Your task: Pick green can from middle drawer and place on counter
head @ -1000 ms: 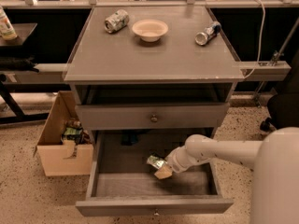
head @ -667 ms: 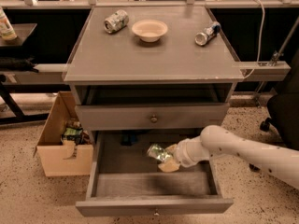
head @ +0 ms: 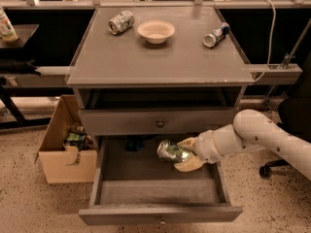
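My gripper (head: 183, 154) is shut on the green can (head: 170, 151), a small green-and-white can with silver ends. It holds the can tilted, above the floor of the open middle drawer (head: 158, 188), just below the closed drawer front above it. My white arm (head: 252, 132) reaches in from the right. The counter (head: 160, 52) is the broad grey cabinet top above.
On the counter lie a pale silvery can (head: 121, 21) at back left, a white bowl (head: 156, 31) in the middle and a slim silver-and-blue can (head: 215, 34) at back right. A cardboard box (head: 63, 149) stands left of the cabinet. A chair base (head: 279, 166) is at the right.
The gripper has lifted the green can off the drawer floor, up and a little to the right. The arm has drawn back toward the right.
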Controlling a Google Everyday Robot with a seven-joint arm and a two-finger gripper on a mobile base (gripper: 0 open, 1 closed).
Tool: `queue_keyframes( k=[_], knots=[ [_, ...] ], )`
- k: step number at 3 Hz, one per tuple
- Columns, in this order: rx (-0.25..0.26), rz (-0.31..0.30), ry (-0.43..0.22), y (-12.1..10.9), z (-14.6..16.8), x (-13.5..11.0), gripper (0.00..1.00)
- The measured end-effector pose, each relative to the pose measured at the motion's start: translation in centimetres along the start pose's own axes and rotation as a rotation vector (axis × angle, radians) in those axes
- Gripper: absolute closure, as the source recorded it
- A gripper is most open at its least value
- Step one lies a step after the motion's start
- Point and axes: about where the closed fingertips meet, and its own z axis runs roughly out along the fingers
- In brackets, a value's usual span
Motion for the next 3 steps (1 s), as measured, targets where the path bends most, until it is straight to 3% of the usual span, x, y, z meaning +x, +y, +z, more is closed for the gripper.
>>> queue_keyframes(
  k=[1, 2, 3],
  knots=[
    [-0.077, -0.026, -0.004, 1.8, -0.4, -0.3, 1.0],
    [-0.077, -0.026, -0.004, 1.8, -0.4, -0.3, 1.0],
    [-0.132, -0.067, -0.021, 2.2, -1.5, -2.1, 1.0]
  ],
)
